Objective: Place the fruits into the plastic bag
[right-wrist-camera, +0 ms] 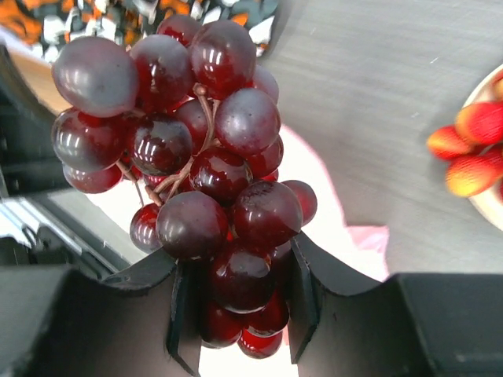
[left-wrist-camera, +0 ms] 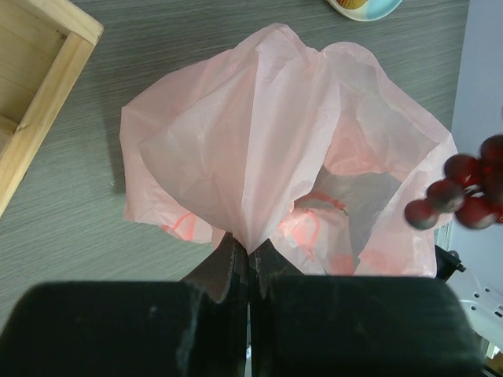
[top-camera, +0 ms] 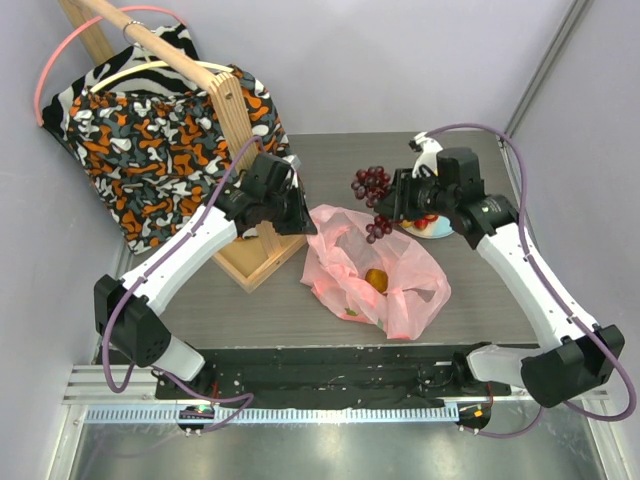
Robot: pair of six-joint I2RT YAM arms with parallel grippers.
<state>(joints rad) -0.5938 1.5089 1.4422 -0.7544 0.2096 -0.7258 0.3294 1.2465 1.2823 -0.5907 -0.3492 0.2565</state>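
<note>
Fingers of my right gripper pinch the grape bunch around its middle, near the plastic bag mouth. It looks light, lumpy and floppy. My left gripper is clamped tight on the bag's flimsy, slippery rim.

The grape bunch runs off the side edge.
</note>
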